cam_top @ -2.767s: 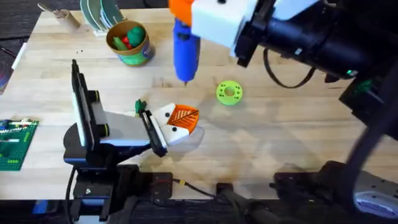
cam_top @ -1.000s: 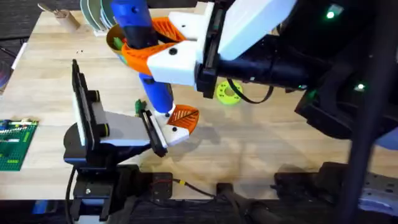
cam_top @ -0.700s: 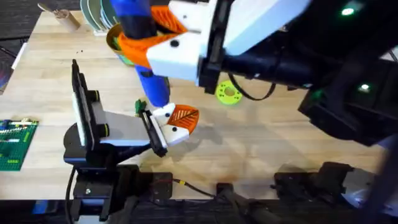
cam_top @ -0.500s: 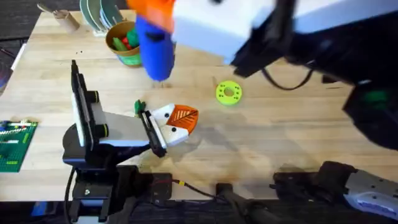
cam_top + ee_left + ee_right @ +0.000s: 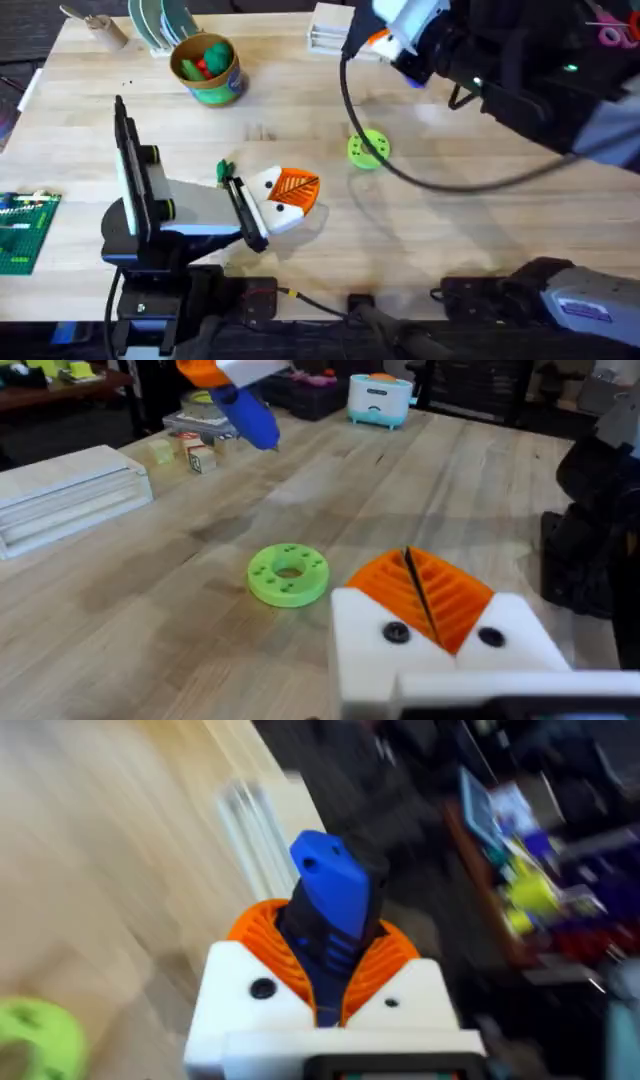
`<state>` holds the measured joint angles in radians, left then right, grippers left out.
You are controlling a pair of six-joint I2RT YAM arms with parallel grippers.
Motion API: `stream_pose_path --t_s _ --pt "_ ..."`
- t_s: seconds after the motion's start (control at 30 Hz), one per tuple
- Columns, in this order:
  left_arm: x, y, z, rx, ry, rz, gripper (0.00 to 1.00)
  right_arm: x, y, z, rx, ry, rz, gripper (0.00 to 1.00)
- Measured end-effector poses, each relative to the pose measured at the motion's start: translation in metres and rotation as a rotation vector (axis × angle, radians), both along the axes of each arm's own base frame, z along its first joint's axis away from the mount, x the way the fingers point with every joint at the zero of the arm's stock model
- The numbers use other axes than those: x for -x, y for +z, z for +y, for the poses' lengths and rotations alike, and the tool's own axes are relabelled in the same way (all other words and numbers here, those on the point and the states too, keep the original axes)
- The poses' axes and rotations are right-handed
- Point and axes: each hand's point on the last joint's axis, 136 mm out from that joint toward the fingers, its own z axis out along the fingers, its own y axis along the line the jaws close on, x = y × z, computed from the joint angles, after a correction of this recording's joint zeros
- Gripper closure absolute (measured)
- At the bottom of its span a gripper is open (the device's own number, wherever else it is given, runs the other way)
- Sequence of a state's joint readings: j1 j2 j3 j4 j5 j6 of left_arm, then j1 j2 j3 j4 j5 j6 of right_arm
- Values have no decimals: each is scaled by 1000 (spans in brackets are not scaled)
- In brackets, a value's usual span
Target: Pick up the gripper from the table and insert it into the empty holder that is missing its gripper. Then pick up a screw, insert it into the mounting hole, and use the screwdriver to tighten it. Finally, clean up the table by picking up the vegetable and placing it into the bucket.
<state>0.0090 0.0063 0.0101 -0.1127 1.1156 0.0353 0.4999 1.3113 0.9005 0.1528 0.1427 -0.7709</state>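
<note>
Pads sat pressed together on the left gripper [image 5: 415, 600], low over the near table [image 5: 480, 240], both orange tips meeting in a thin dark seam with a screw head showing in each white mount. So the gripper [image 5: 297, 187] looked seated in the holder [image 5: 268, 205], judged from this view. Just beyond it lay the lime-green disc [image 5: 367, 149], flat and alone on the wood.

We had the right gripper [image 5: 325, 985] clamped on the screwdriver [image 5: 328, 915], and here was the change: half a second before, that blue tool hung over the middle of the table near the holder; now it was up by the far edge, beside a white block [image 5: 330, 27]. We took that as the tightening step finished and the tool carried off to be set down.

Farther left, the bucket [image 5: 207, 68] already held a green and a red piece. Wide bare wood lay between disc and bucket, plenty of room to swing; the far rim was the crowded part, with the block and some plates [image 5: 160, 22] close by.
</note>
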Motion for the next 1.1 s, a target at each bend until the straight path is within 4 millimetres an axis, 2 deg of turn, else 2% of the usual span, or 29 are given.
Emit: stream_pose_path --t_s 0.1,0.2,0.33,0.53,0.6,0.73,0.77,0.93,1.0,1.1 --pt "0 0 0 0 0 0 996 -24 -34 -39 182 -120 27 903" --pt "0 0 0 0 0 -1 996 -36 -68 -63 325 -167 86 904" --pt "0 0 0 -1 0 -2 996 -43 -116 -77 458 -165 175 906" --pt "0 0 0 -1 0 -2 996 -42 -182 -89 637 -106 298 907" --pt "0 0 0 -1 0 -2 996 -41 -197 -92 680 -94 324 907" --pt "0 0 0 -1 0 -2 996 -44 -197 -93 703 -95 317 904" --pt "0 0 0 -1 0 -2 996 -44 -197 -93 701 -96 320 816" --pt "0 0 0 -1 0 -2 996 -51 -187 -93 696 -118 300 73" --pt "0 0 0 -1 0 -2 996 -52 -184 -94 681 -133 307 14" --pt "0 0 0 -1 0 -2 996 -50 -185 -96 655 -162 329 9"
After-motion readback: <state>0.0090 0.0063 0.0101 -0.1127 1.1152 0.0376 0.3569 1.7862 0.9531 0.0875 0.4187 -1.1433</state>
